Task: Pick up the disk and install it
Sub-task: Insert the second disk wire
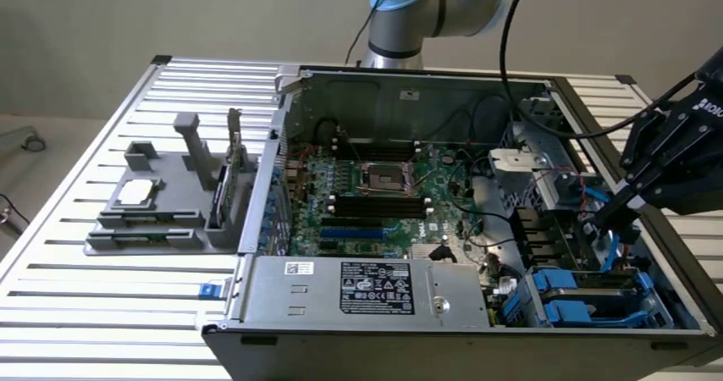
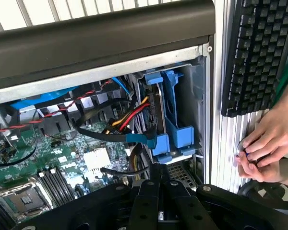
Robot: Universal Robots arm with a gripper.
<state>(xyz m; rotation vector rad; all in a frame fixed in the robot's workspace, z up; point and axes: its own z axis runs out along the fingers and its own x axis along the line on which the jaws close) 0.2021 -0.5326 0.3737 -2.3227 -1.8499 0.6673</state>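
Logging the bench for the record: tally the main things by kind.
Open computer case: 1
Grey fixture block: 1
Disk in blue carrier: 1
Keyboard: 1
Person's hands: 2
Gripper: 1
Total: 7

open computer case [image 1: 452, 229] on a slatted metal table [image 1: 102, 296]

the black gripper [image 1: 619, 214], fingers together, hangs over the case's drive bay end, above the blue-framed disk [image 1: 593, 300] seated there. a grey fixture [image 1: 169, 199] stands outside the case, on the exterior view's left of it.
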